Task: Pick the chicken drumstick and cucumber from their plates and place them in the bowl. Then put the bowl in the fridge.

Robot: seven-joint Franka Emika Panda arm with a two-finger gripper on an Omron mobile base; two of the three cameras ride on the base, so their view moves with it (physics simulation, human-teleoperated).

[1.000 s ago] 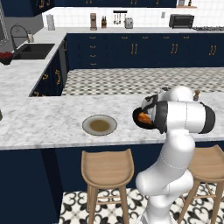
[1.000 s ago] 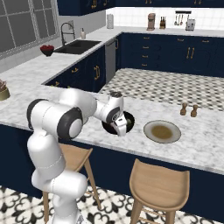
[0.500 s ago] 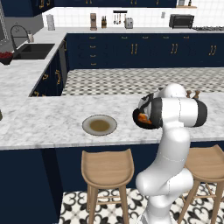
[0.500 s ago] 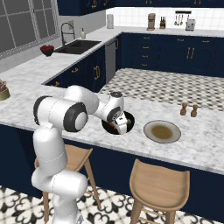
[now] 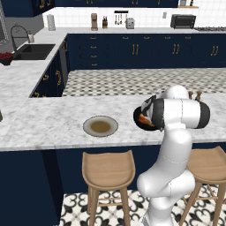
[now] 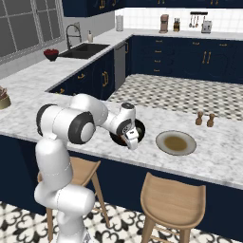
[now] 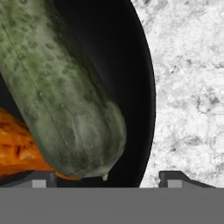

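Note:
The glossy black bowl (image 7: pixel 144 87) stands on the marble counter and holds the dark green cucumber (image 7: pixel 65 87) lying over the orange-brown chicken drumstick (image 7: pixel 17 148). My gripper (image 7: pixel 108 180) is down at the bowl's near rim, one fingertip inside the bowl and one outside over the marble. The jaws stand wide apart and open, with the rim between them untouched. In the right base view the gripper (image 6: pixel 132 141) covers much of the bowl (image 6: pixel 140 128). The left base view shows the bowl (image 5: pixel 137 120) and a bit of orange drumstick (image 5: pixel 143 118) beside my wrist. The fridge is out of view.
A bare plate (image 5: pixel 100 126) lies left of the bowl, and another plate (image 6: pixel 176 142) lies to its right. Two small shakers (image 6: pixel 205 118) stand behind that one. Wooden stools (image 5: pixel 108 170) sit under the counter edge. A sink (image 6: pixel 85 49) is at the far left.
My arm has shifted a little over the bowl, with the elbow drawn in slightly. The bowl, its food and the plates have stayed in place.

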